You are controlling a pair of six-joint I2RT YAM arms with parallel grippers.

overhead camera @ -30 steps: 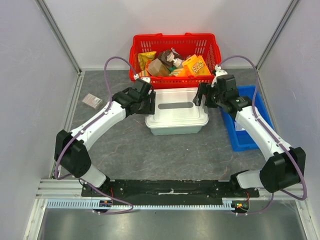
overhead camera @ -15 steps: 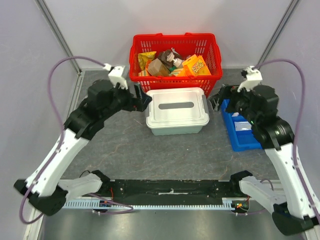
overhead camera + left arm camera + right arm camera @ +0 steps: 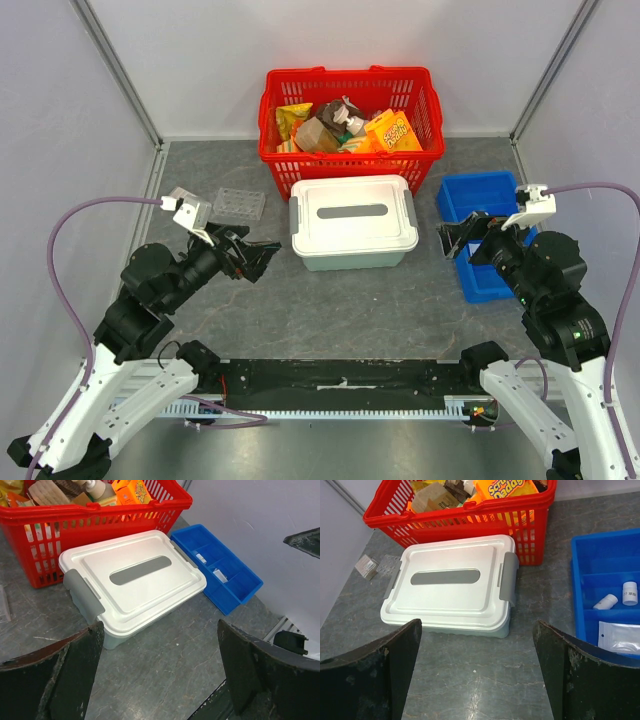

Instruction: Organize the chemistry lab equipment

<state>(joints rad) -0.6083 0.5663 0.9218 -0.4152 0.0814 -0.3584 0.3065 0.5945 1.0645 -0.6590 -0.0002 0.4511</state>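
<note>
red mesh basket (image 3: 350, 73) at far edge of grey stone-look table (image 3: 330, 310), orange and yellow packs (image 3: 392, 131) piled inside, white lidded box (image 3: 340, 232) just in front, grey latches (image 3: 82, 587) at both ends, blue divided tray (image 3: 470, 195) right of box

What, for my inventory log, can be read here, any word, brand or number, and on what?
"Scr..." over "Daddy": orange pack in the red basket; the upper word is cut off at the picture's edge.
Other packs in the basket: print too blurred to read.
White vials, clear packet in the blue tray, white box: no readable text.
</note>
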